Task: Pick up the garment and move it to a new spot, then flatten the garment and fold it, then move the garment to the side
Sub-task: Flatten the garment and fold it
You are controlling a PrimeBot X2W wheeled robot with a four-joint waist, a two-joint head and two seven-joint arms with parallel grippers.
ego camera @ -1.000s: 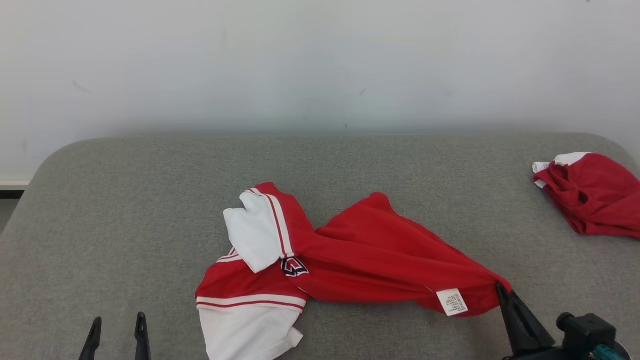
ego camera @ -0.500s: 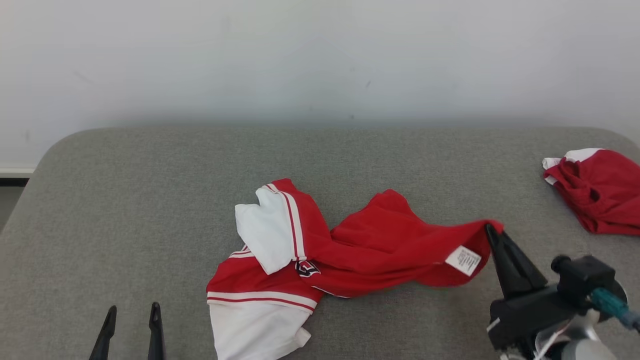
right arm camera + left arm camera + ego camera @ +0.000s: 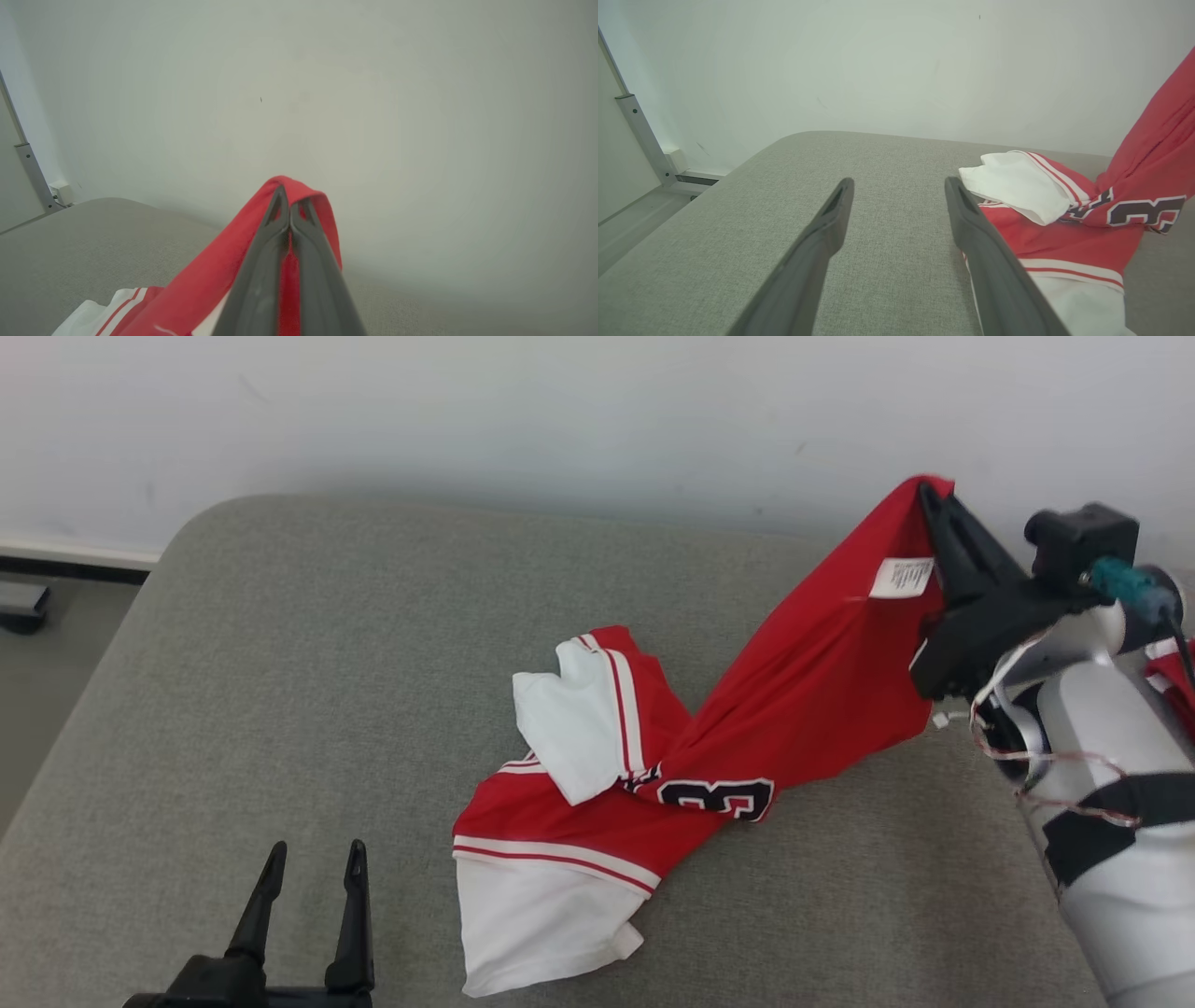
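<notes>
Red-and-white sports jersey garment (image 3: pixel 812 709): one red corner is lifted clear of the grey fabric-covered surface (image 3: pixel 280 663) by the right gripper (image 3: pixel 924 490). Its two long dark fingers are pressed together, pinching the cloth. A small white care label (image 3: pixel 902 577) hangs just beside the grip. From there the red cloth slopes down to mid-surface, where the rest lies crumpled: a white sleeve folded over the red body, beside a dark numeral outlined in white (image 3: pixel 719 796). The left gripper (image 3: pixel 317 849) sits low at the near left, fingers spread, apart from the garment. A pale wall (image 3: pixel 467 411) stands behind.
</notes>
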